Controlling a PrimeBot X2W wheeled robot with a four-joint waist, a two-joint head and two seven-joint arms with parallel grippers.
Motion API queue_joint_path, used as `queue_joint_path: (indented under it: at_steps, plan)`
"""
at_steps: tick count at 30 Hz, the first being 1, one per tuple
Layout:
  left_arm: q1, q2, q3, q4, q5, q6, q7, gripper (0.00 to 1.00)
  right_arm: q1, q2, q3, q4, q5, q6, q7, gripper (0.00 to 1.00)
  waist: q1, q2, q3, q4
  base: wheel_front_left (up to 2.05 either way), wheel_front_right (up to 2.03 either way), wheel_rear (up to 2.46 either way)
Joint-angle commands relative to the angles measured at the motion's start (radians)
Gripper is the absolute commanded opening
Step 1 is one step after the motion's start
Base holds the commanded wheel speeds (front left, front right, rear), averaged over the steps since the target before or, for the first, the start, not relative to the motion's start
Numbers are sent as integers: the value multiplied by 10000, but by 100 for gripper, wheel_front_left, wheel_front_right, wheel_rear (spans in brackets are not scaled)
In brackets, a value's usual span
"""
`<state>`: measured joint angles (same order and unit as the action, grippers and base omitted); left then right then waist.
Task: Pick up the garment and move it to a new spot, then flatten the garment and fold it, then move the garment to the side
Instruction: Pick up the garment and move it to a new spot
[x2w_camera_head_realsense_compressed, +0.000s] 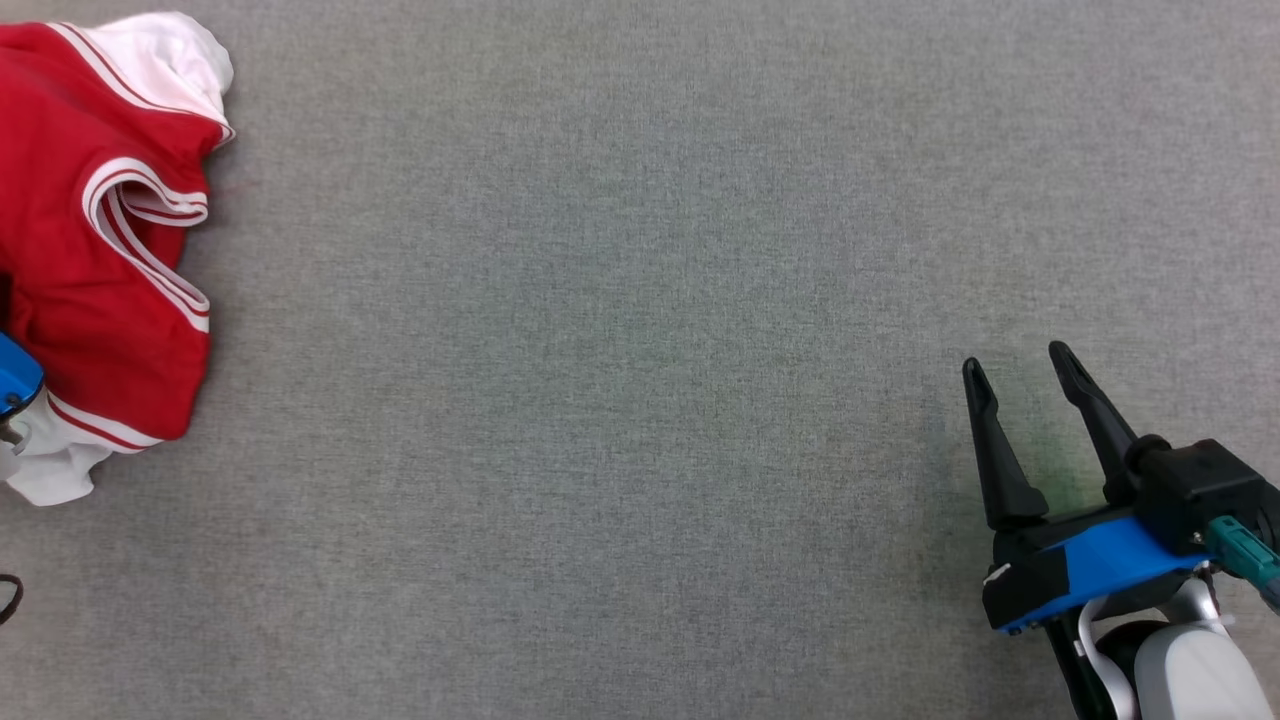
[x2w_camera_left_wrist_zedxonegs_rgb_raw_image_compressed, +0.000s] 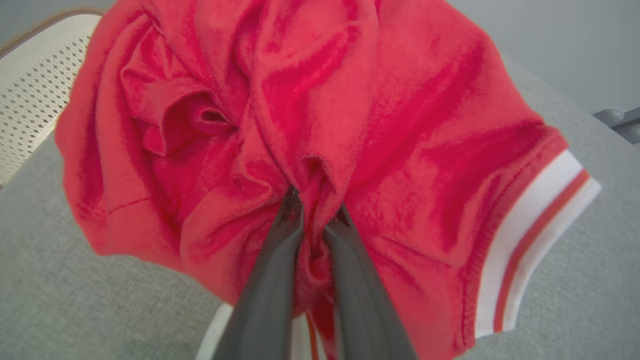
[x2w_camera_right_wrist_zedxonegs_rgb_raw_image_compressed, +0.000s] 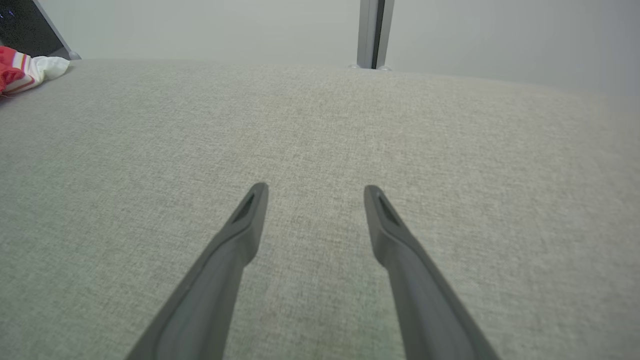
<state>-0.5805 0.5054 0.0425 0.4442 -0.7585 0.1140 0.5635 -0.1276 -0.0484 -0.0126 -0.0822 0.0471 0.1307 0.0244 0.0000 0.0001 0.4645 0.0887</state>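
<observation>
One crumpled red-and-white knit garment (x2w_camera_head_realsense_compressed: 95, 250) on grey woven surface (x2w_camera_head_realsense_compressed: 640, 420)

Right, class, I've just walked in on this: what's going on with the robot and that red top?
The left gripper has its jaws pinched on a bunch of the red garment, which lies crumpled on the grey table to the robot's left. The right gripper hovers open over a bare part of it, holding nothing. Nothing is flattened or folded yet.
</observation>
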Motion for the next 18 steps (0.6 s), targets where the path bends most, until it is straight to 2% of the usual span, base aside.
queue_joint_path:
  at_steps: [1,4,9,12,15,18]
  plan:
    - [134,117,-2,-67,73,-12,-127,0,63,-35,-49,79,118,1,-67,100,0,-1,-166,-19,0,0,0]
    - [132,231,33,-267,129,-154,-346,0,161,-33,54,292,268,1,-163,100,0,-1,-593,30,0,0,0]
    - [-182,461,71,-836,280,-109,-531,0,174,-35,174,633,547,1,-382,100,0,-1,-1238,144,0,0,0]
    - [-406,587,-7,-1442,353,-65,-425,0,214,-35,243,956,786,1,-556,100,0,-1,-1838,243,0,0,0]
    - [-838,456,-155,-1680,283,-196,-389,0,276,-38,262,1337,989,1,-754,100,0,-1,-2539,267,0,0,0]
    - [-1325,583,-457,-2129,315,-381,-20,0,413,-39,271,1788,1279,1,-1019,100,0,-1,-3438,168,0,0,0]
